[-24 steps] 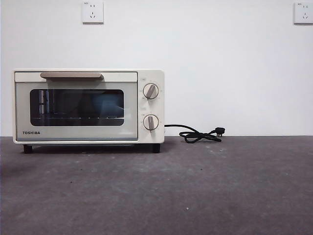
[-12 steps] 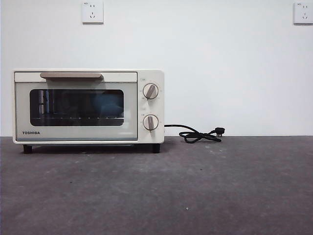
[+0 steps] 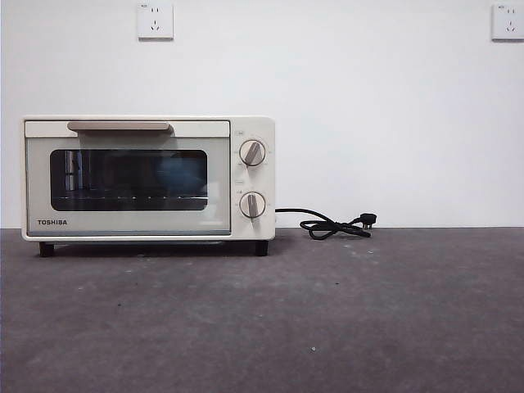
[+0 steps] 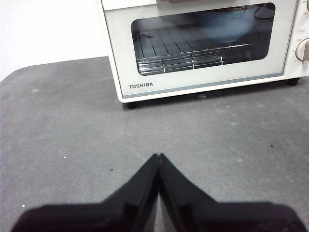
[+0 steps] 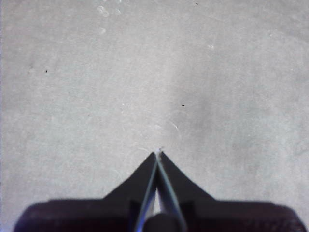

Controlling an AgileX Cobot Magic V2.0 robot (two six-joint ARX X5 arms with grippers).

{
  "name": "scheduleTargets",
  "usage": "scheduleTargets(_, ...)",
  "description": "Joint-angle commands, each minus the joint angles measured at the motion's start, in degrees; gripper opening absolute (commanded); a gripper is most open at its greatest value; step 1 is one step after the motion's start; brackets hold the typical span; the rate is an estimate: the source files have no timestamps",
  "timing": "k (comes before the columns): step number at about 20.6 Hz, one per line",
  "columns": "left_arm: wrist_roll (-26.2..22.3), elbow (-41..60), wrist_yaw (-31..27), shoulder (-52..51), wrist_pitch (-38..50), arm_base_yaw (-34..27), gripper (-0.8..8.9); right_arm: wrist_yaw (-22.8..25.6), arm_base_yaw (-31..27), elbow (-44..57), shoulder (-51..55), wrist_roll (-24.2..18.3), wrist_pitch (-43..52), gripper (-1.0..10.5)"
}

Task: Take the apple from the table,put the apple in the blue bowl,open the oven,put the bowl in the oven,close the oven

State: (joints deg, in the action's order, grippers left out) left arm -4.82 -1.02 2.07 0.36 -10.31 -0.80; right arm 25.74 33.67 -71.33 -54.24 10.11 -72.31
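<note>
One cream-white oven (image 3: 147, 178), door shut, blue bowl (image 4: 224, 26) inside.

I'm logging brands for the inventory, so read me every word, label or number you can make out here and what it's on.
"TOSHIBA": dark letters low on the door of the oven, at its lower left corner.
Small marks around the two knobs: too small to read.
Tiny marks on the wall sockets: unreadable.

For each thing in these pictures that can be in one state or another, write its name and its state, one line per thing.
oven: door closed, standing on the table.
blue bowl: inside the oven on the wire rack, dimly seen through the glass.
cord: unplugged, lying loose on the table.
left gripper: shut, empty, facing the oven.
right gripper: shut, empty, over bare table.
</note>
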Motion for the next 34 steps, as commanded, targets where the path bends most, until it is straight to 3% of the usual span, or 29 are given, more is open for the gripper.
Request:
scheduleTargets(1,0.8,0.6,-0.1,0.2,0.9,0.0,-0.04,0.2,0.0,0.3,0.0,0.7,0.3,0.0)
scheduleTargets(13,0.8,0.6,-0.2,2.4,0.9,0.0,-0.04,0.2,0.0,0.3,0.0,0.7,0.3,0.0)
scheduleTargets(17,0.8,0.6,-0.2,3.1,0.8,0.0,-0.04,0.9,-1.6,0.4,1.7,-1.3,2.2,0.0)
scheduleTargets(19,0.8,0.6,-0.2,3.2,0.9,0.0,-0.04,0.6,-4.3,1.6,4.0,-2.6,9.3,0.0)
scheduleTargets(21,0.8,0.6,-0.2,3.3,0.9,0.0,-0.04,-0.7,-8.2,6.0,7.9,-2.6,22.7,0.0)
scheduleTargets(25,0.8,0.6,-0.2,3.3,0.9,0.0,-0.04,-11.4,-17.0,22.7,16.9,-3.3,48.2,0.0)
scheduleTargets(28,0.8,0.6,-0.2,3.3,0.9,0.0,-0.04,-20.0,-23.1,37.1,23.1,-7.4,62.1,0.0)
scheduleTargets(34,0.8,0.6,-0.2,3.3,0.9,0.0,-0.04,-22.7,-28.9,51.1,32.1,-14.1,65.9,0.0)
